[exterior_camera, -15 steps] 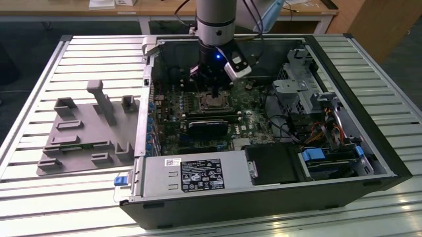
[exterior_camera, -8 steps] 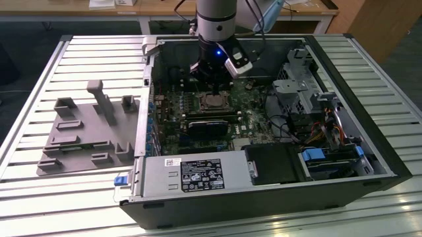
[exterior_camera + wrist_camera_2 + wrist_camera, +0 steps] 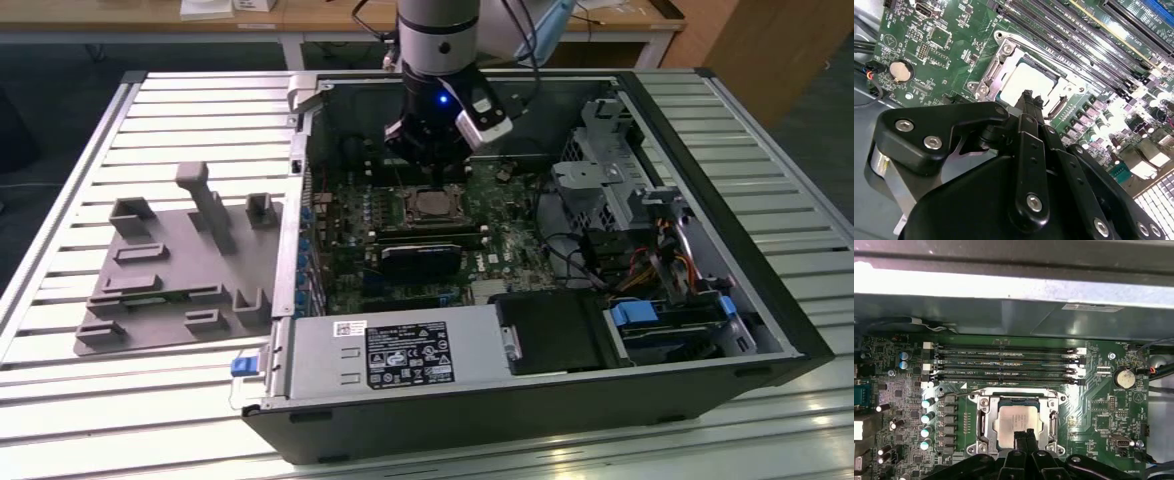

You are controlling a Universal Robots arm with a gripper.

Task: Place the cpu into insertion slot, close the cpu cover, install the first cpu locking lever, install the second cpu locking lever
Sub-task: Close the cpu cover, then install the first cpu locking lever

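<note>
The cpu (image 3: 1015, 420) (image 3: 1026, 80) (image 3: 430, 206), a silvery square chip, lies flat in the insertion slot (image 3: 980, 446) on the green motherboard. The cpu cover (image 3: 984, 421) (image 3: 997, 64), a thin metal frame, lies down around the chip's edges. In both wrist views my gripper (image 3: 1024, 435) (image 3: 1028, 97) hangs just above one edge of the chip, its two black fingers pressed together with nothing between them. In the exterior view the gripper (image 3: 429, 178) stands over the socket inside the open computer case. I cannot tell how the locking levers sit.
Long black memory slots (image 3: 1004, 362) run beside the socket. A black card (image 3: 420, 262) and the power supply (image 3: 387, 350) lie toward the case front, a drive cage (image 3: 627, 190) at the exterior view's right. A grey fixture (image 3: 174, 270) sits outside the case.
</note>
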